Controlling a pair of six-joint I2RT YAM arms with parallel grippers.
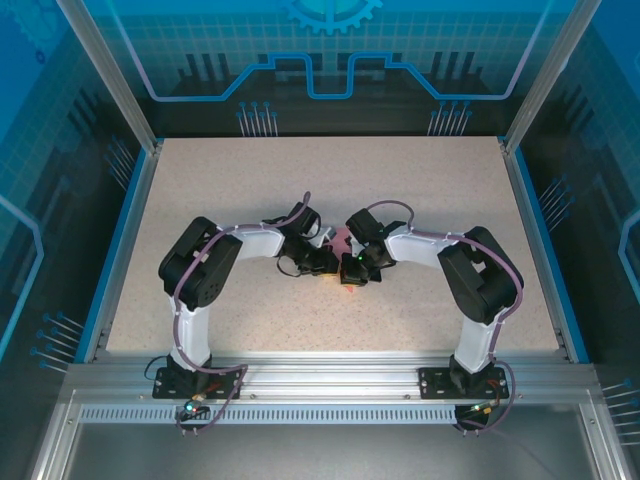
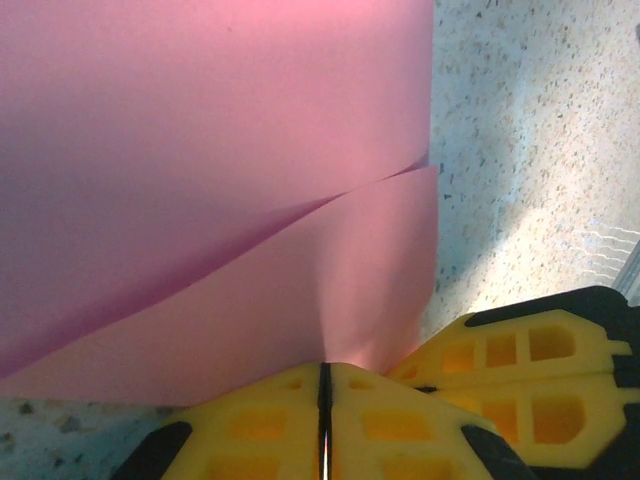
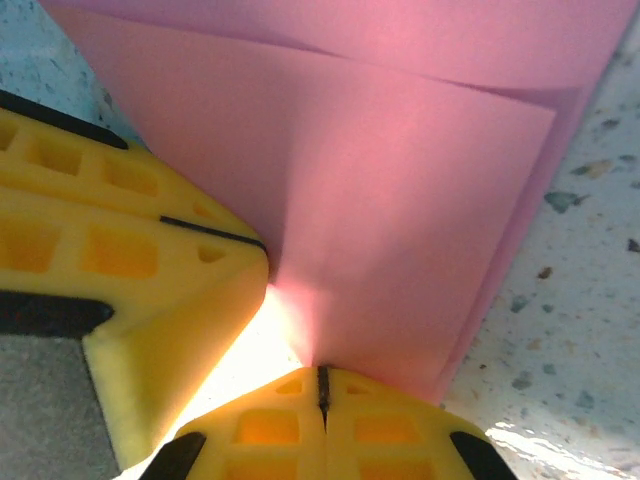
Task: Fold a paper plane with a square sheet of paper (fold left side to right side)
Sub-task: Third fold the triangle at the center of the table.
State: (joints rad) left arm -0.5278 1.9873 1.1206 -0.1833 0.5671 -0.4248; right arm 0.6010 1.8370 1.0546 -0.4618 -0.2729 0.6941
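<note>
The left arm's yellow two-finger gripper (image 2: pixel 325 380) reaches in from the left, its jaws closing on the edge of the thin pink-red sheet of paper (image 2: pixel 200 150). The sheet sits at the middle of the speckled beige tabletop (image 1: pixel 300 180), between the two wrists, with one layer overlapping another. On the right, the right arm's yellow two-finger gripper (image 3: pixel 322 378) is clamped tight on the paper's edge, just beside the left one.

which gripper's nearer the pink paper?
Neither, it's a tie. The left gripper is closing on the paper at its edge; the right gripper is shut on it close alongside.
</note>
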